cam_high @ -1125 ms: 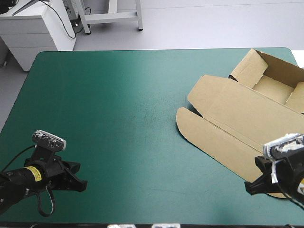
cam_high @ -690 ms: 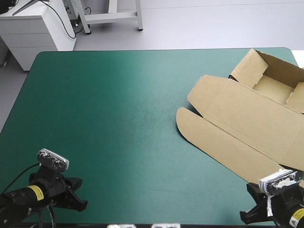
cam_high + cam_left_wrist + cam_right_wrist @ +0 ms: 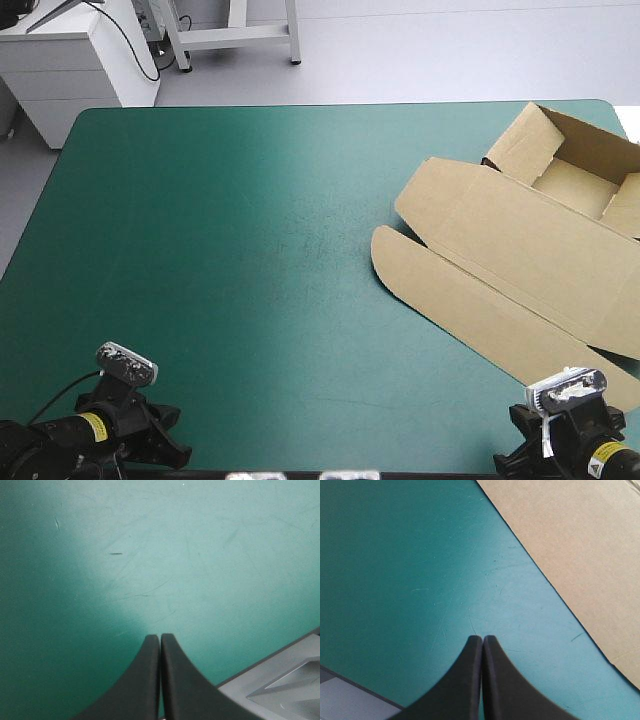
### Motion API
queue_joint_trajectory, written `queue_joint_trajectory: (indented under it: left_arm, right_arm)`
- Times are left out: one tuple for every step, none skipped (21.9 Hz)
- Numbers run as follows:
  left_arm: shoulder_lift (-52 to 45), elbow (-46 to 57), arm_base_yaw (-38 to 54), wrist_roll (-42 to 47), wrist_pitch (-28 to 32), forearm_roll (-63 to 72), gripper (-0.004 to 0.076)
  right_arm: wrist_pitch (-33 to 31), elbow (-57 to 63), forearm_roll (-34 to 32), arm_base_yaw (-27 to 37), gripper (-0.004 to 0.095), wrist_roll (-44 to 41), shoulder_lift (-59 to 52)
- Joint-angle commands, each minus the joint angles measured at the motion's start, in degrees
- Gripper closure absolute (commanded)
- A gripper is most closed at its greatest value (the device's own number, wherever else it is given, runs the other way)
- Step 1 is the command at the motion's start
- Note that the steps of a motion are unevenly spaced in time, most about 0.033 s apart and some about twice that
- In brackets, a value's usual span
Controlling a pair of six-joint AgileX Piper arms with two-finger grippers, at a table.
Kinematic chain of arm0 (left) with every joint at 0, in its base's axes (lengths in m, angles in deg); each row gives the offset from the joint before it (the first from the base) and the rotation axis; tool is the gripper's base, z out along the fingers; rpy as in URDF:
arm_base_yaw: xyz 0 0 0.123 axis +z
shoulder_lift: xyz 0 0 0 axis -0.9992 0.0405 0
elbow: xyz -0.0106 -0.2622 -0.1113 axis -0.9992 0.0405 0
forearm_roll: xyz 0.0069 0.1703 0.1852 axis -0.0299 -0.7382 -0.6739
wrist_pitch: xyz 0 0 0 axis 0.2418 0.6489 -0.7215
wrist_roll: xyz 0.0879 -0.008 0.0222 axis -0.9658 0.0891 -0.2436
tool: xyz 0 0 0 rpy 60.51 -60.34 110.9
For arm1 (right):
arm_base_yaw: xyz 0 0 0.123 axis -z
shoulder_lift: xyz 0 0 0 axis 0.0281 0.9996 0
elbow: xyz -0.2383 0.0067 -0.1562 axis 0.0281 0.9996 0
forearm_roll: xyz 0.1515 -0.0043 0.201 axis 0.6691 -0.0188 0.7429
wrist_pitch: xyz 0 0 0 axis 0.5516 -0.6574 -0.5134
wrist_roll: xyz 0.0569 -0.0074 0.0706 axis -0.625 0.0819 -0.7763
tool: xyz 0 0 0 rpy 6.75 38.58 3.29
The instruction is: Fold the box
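The brown box (image 3: 520,250) lies on the table's right half as an open tray with raised walls at the far right corner and its lid spread flat toward the middle. Its flat lid (image 3: 580,545) shows ahead and to one side of my right gripper (image 3: 482,638), which is shut with nothing in it, low at the near right edge (image 3: 505,462). My left gripper (image 3: 160,636) is shut too, over bare teal-green cover at the near left edge (image 3: 180,455), far from the box.
The table's near edge (image 3: 270,660) runs close beside the left gripper, and it shows behind the right gripper as well (image 3: 355,687). Teal-green cover (image 3: 230,250) spreads over the left and middle.
Both arms have drawn back toward the near edge of the table. The right gripper has come off the box's near corner; the box has not moved.
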Motion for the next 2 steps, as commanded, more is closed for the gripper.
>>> queue_joint_trajectory:
  left_arm:
    - [0.12,-1.43,0.02,0.5,1.95,1.13,0.0732]
    - [0.12,-1.43,0.02,0.5,1.95,1.13,0.0732]
  right_arm:
    - [2.83,-1.38,0.61,-0.07,0.0922,0.38,0.73]
    - [2.83,-1.38,0.61,-0.07,0.0922,0.38,0.73]
